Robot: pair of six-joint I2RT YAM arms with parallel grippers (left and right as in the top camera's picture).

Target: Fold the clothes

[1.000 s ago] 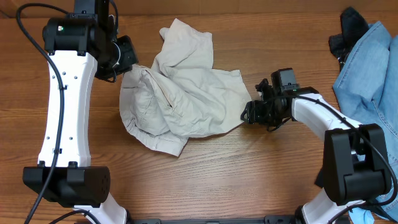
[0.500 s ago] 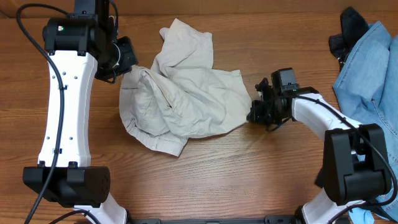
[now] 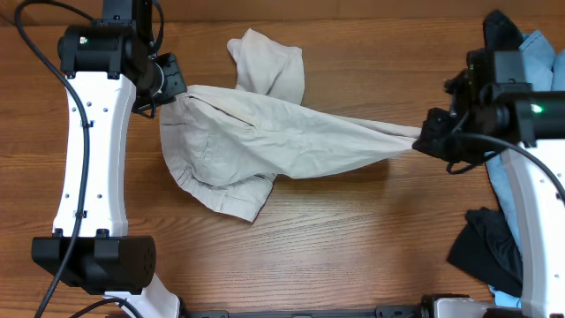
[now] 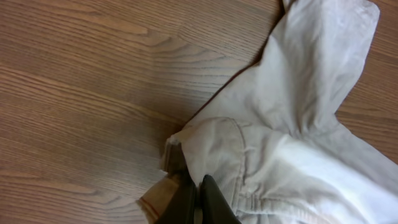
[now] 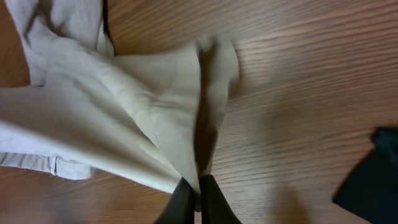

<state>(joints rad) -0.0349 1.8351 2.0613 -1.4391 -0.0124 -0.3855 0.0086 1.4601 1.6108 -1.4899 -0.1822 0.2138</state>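
The clothes, a pale beige pair of trousers (image 3: 274,141), are pulled out lengthwise across the table. My left gripper (image 3: 169,88) is shut on their waistband corner at the upper left; in the left wrist view the black fingers (image 4: 198,205) pinch that hem (image 4: 205,149). At the right, my right gripper (image 3: 425,141) is shut on a stretched point of cloth, lifted off the table. From the right wrist camera the fabric (image 5: 155,118) runs down into the closed fingertips (image 5: 198,202). One leg (image 3: 269,62) lies bunched at the top.
A light blue denim garment (image 3: 543,53) lies along the right edge under my right arm, with black cloth at the top right (image 3: 499,31) and bottom right (image 3: 485,252). The table (image 3: 353,247) is wooden.
My right gripper closed on the trousers' right edge and pulled it far to the right and up, stretching the crumpled heap out. The left gripper kept its hold, shifting slightly left.
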